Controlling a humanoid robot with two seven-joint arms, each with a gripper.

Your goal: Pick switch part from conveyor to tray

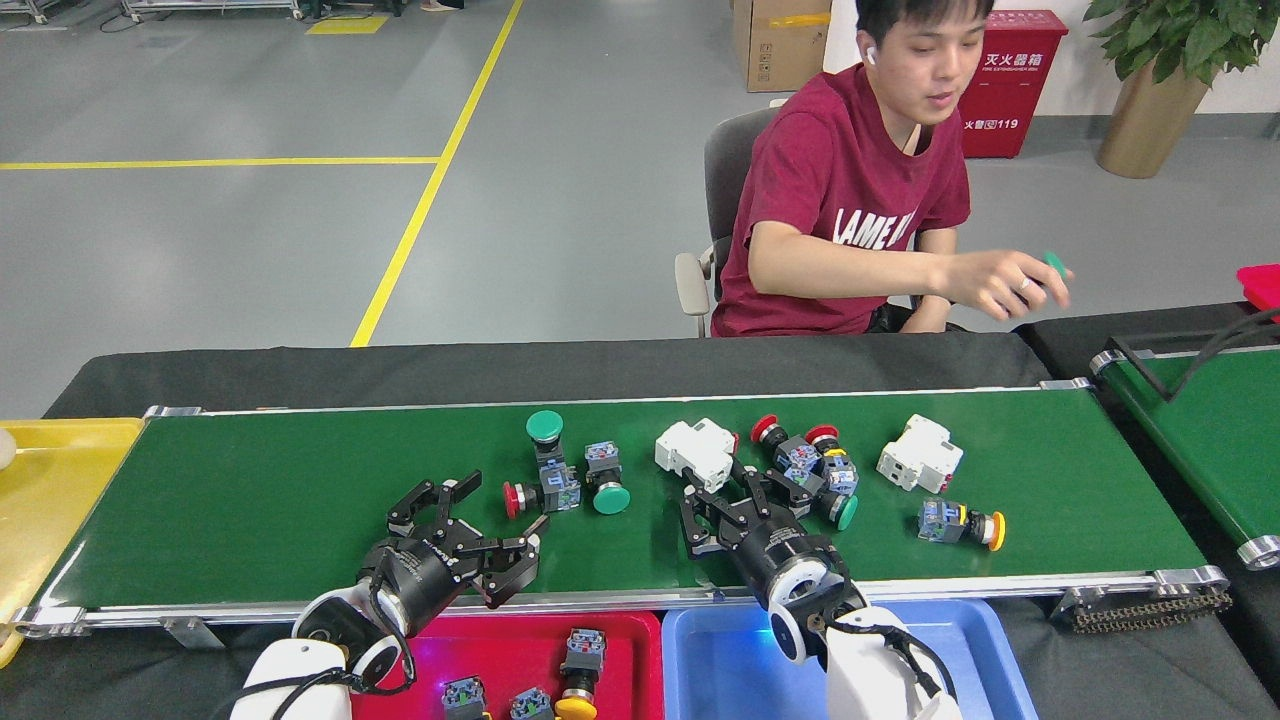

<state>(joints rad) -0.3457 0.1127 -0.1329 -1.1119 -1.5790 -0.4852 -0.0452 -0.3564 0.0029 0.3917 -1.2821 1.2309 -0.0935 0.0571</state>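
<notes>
Switch part (697, 453), white, sits at frame centre jammed beside red-button cluster (805, 465); my right pincer (742, 505), open, may snag it. Left pincer (468, 530) open, empty.

The red tray (520, 650) is cut off by the bottom edge.

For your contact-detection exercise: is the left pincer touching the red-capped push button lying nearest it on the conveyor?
Apart. The head view shows a strip of green conveyor between the open left pincer and the red-capped push button.
</notes>
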